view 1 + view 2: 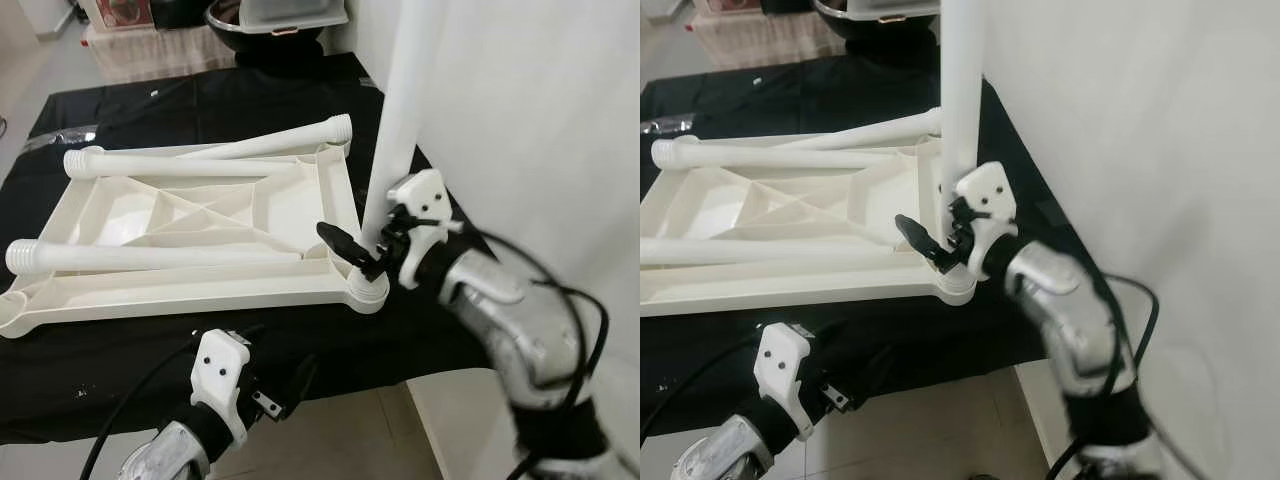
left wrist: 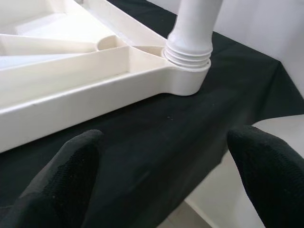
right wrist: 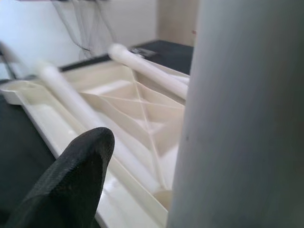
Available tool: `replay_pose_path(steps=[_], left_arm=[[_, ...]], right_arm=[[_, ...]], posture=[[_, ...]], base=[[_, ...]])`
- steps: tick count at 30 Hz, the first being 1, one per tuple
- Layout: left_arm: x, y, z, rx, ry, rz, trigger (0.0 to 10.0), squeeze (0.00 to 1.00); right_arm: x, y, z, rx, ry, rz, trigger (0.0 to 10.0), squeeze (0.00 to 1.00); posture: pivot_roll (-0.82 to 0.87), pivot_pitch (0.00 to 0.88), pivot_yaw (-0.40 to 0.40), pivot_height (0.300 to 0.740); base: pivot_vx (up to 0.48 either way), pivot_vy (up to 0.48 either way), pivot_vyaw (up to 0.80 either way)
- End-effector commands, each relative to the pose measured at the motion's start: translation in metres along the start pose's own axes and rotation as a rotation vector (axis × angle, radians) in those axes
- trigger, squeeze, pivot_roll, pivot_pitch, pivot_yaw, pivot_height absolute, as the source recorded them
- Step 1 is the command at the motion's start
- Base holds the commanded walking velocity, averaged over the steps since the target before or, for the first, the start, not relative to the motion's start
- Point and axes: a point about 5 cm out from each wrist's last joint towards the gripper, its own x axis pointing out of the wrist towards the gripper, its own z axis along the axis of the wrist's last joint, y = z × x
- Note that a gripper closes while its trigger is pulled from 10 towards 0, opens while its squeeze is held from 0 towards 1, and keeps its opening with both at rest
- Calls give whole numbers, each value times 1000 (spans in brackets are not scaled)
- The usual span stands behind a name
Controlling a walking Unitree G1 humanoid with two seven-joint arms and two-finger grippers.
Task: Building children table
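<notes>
One leg (image 1: 400,110) stood in tabletop (image 1: 200,215) corner socket, right end effector (image 1: 365,250) open beside it; I saw three legs (image 1: 160,257) loose, left end effector (image 2: 161,190) released.

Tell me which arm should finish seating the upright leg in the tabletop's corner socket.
Right. Its pincer is at the upright leg, just above the corner socket of the upside-down tabletop. The left pincer hangs open near the table edge, holding nothing.

No readable text, no labels, no brands, no numbers
</notes>
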Motion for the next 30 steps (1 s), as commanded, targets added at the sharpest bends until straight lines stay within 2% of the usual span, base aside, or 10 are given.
replay_pose_path(steps=[1, 7, 9, 19, 23, 24, 25, 26, 28, 30], left_arm=[[-1, -4, 3, 5, -18, -16, 10000, 0], [-5, -9, 7, 3, -46, -12, 10000, 0], [-7, -10, 9, 9, -54, -1, 10000, 0], [-8, -10, 10, 27, -69, 20, 10000, 0], [-10, -9, 10, 34, -73, 37, 10000, 0], [-10, -9, 10, 34, -73, 37, 10000, 0], [-11, -7, 9, 36, -71, 44, 10000, 0], [-11, -6, 8, 37, -71, 46, 10000, 0], [-11, -6, 8, 37, -71, 47, 10000, 0], [-11, -6, 8, 37, -71, 50, 10000, 0]], right_arm=[[5, 10, -2, 20, -13, 110, 10000, 0], [0, -8, -2, 37, 28, 311, 9137, 0], [-2, -14, -4, 42, 40, 343, 0, 0], [-9, -9, -29, 71, 106, 360, 0, 0], [-11, -12, -68, 132, 249, -119, 0, 0], [-11, -12, -68, 132, 249, -119, 0, 0], [-38, -14, -90, 144, 410, -772, 0, 0], [-50, -13, -94, 138, 462, -944, 0, 0], [-56, -13, -96, 137, 486, -1015, 0, 0], [-48, 17, -97, 184, 450, -808, 0, 0]], posture=[[-3, 208, -17, 740], [14, 230, -35, 740], [17, 235, -39, 740], [21, 214, -50, 740], [25, 197, -69, 740], [25, 197, -69, 740], [19, 191, -72, 740], [19, 191, -72, 740], [19, 191, -72, 740], [19, 191, -72, 740]], base=[[0, 0, 0], [0, 0, 0], [0, 0, 0], [0, 0, 0], [0, 0, 0], [0, 0, 0], [0, 0, 0], [0, 0, 0], [0, 0, 0], [0, 0, 0]])
